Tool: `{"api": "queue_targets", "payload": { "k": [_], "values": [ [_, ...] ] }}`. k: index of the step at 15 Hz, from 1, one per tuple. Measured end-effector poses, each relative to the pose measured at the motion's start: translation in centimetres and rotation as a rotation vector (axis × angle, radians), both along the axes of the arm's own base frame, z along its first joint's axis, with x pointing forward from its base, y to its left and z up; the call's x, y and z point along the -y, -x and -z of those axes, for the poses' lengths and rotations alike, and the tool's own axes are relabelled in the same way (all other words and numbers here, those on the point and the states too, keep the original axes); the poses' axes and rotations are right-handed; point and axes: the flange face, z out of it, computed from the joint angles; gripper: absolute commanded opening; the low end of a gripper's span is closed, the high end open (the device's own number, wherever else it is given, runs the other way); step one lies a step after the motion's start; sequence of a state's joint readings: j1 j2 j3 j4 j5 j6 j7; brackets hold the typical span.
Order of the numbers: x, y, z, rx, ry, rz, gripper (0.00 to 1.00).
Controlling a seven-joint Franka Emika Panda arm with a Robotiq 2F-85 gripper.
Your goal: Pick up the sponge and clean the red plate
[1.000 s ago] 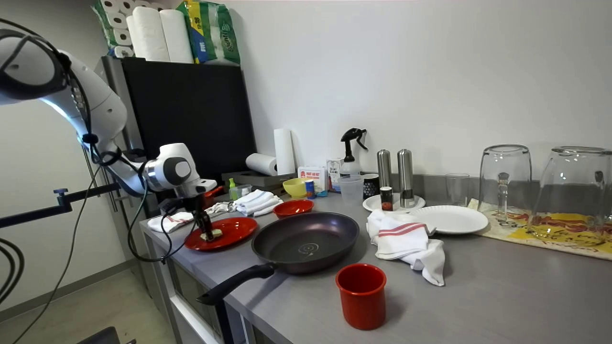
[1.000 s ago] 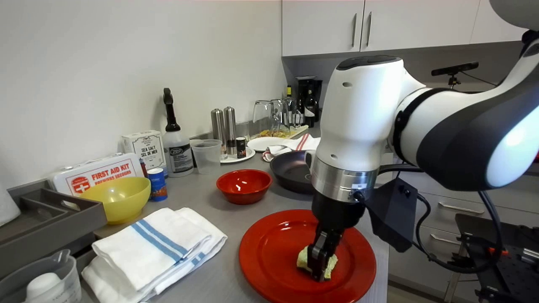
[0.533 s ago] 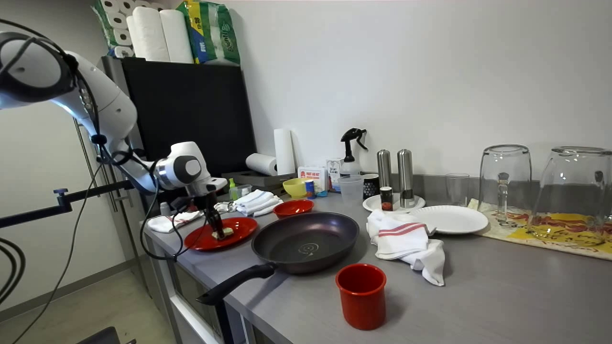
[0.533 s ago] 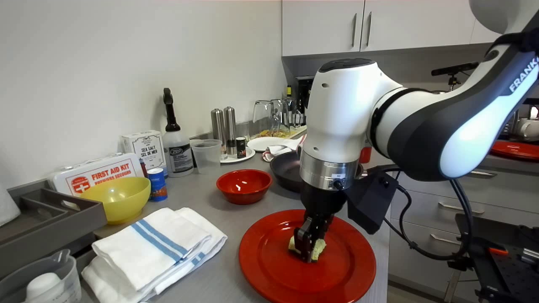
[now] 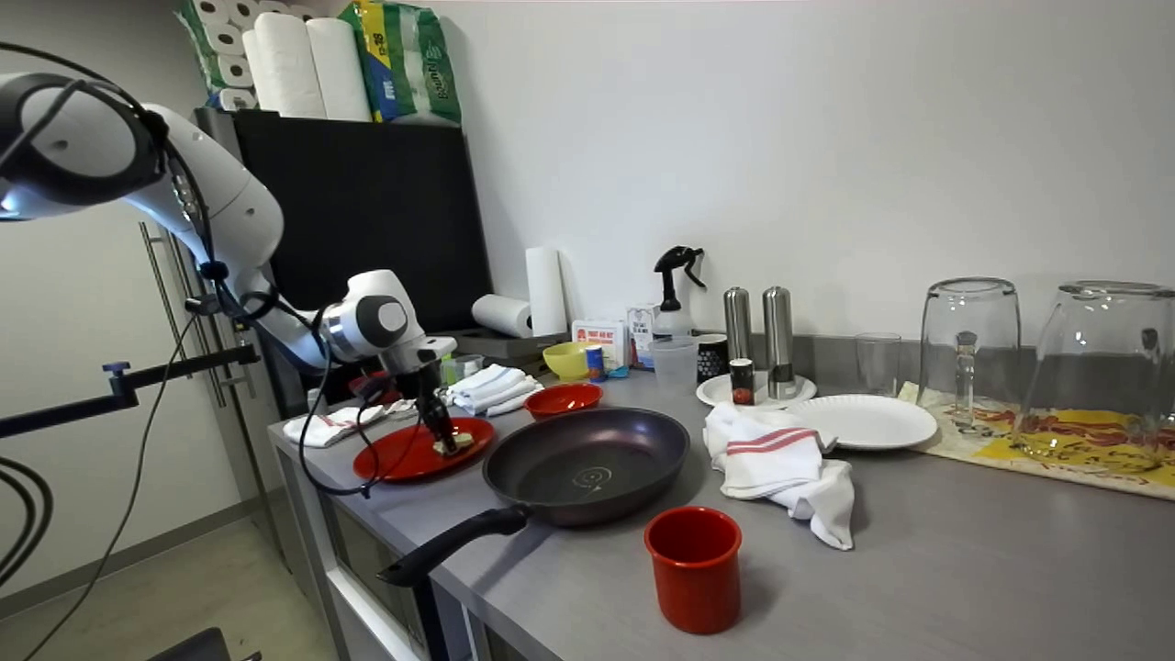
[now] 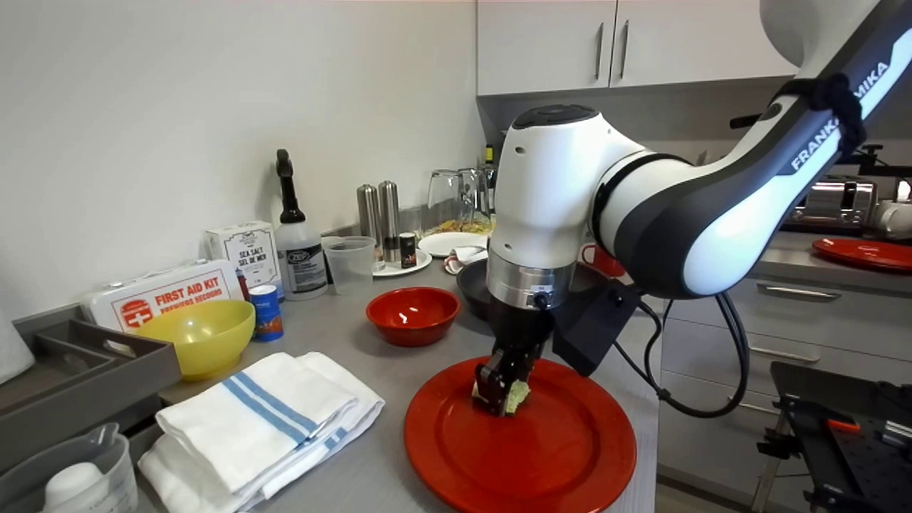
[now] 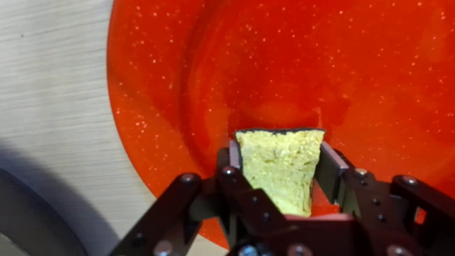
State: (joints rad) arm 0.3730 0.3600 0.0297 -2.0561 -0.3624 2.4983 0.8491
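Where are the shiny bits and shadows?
In an exterior view, white glints inside the red bowl; in an exterior view, a soft shadow beside the red cup; in the wrist view, a dark shadow on the counter along the frying pan.

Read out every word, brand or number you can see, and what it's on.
"FIRST AID KIT PREMIERS SECOURS": white case
"SEA SALT SEL DE MER": carton
"ZEP": spray bottle
"FRANKA" and "MIKA": robot arm, partly covered
"Bounty", sideways: green package
Too small or blurred: their other print, the blue canister, the black shaker.
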Motion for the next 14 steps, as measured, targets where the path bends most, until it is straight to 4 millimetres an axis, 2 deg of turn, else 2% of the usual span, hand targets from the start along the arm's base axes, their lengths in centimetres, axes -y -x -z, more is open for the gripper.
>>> {"api": "queue_targets", "payload": {
  "k": [6, 14],
  "values": [
    [-0.9, -0.2, 0.0, 0.001, 0.003, -0.013, 0.27],
    [-5.5, 1.9, 0.1, -0.006, -0.01, -0.094, 0.27]
  ]
}}
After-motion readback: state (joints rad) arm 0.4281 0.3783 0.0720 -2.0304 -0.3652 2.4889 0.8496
